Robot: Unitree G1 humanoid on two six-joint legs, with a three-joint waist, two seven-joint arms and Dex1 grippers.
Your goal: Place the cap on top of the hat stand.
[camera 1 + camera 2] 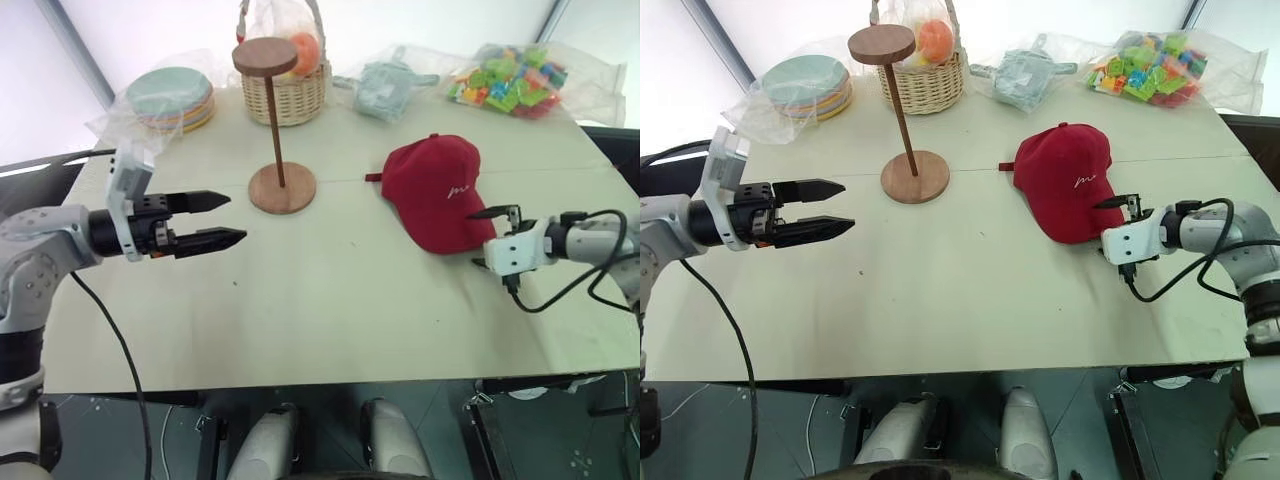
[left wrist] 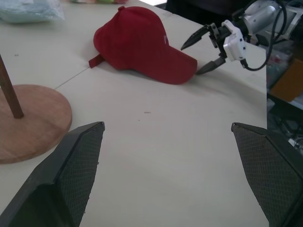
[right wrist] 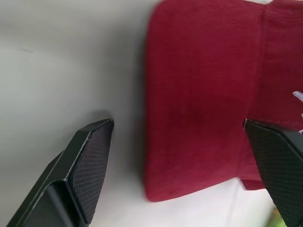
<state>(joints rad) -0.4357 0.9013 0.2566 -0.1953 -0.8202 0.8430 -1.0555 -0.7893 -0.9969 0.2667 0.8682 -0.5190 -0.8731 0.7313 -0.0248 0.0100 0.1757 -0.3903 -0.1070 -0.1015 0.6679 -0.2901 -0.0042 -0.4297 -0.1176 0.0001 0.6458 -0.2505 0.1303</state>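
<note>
The right gripper stands spread wide at the brim of the red cap; its wrist view shows one finger over the brim and the other over bare table, contact unclear. The left gripper hangs open, empty, near the hat stand. Behind, the wicker basket has its handle arching up above it.

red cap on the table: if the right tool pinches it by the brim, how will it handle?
The cap looks like soft fabric, so its crown will probably sag when lifted. The curved brim lies flat and holds its shape, likely the stiffer part. It is probably light, and may slide on the smooth table if nudged by the open right tool.
</note>
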